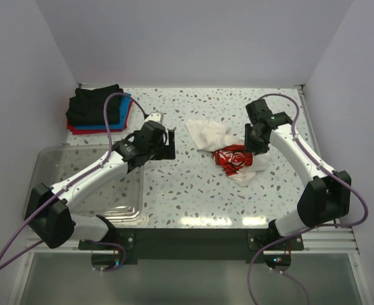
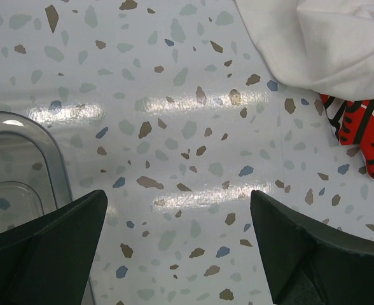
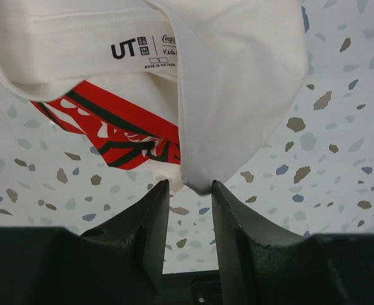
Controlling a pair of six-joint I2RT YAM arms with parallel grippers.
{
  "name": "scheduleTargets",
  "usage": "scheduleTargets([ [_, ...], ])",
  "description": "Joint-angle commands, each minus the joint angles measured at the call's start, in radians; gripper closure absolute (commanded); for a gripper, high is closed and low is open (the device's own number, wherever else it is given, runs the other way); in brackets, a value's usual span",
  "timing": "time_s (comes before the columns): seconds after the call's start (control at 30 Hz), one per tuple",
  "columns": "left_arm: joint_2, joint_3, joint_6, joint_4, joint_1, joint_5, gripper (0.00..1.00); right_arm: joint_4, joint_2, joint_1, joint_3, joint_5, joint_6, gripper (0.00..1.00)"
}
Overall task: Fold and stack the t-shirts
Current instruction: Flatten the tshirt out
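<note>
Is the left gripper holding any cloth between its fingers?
No. In the left wrist view, the left gripper stands wide open over the table, and the white t-shirt lies apart from its fingers.

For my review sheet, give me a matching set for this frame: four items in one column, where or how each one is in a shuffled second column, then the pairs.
1. white t-shirt
2. folded stack of shirts
3. clear tub
4. left gripper

A. far left corner of the table
B. jaws wide apart, over bare table
C. crumpled mid-table, red print showing
D. near left side of the table

Pairs: 1-C, 2-A, 3-D, 4-B
</note>
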Motion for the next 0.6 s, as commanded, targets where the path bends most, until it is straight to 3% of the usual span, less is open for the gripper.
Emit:
scheduleTargets([
  [0.0, -0.020, -0.003, -0.006, 0.018, -0.008, 0.003, 0.00, 0.016, -0.029, -0.007, -0.009, 0.011, -0.004, 0.63],
  [0.2, -0.021, 0.000, -0.009, 0.021, -0.008, 0.005, 0.00, 0.048, -0.031, -0.013, -0.009, 0.028, -0.014, 0.61],
  [0.57, -0.023, 0.005, -0.006, 0.001, -0.006, -0.003, 0.00, 0.119, 0.023, -0.022, -0.022, 0.028, -0.033, 0.87],
])
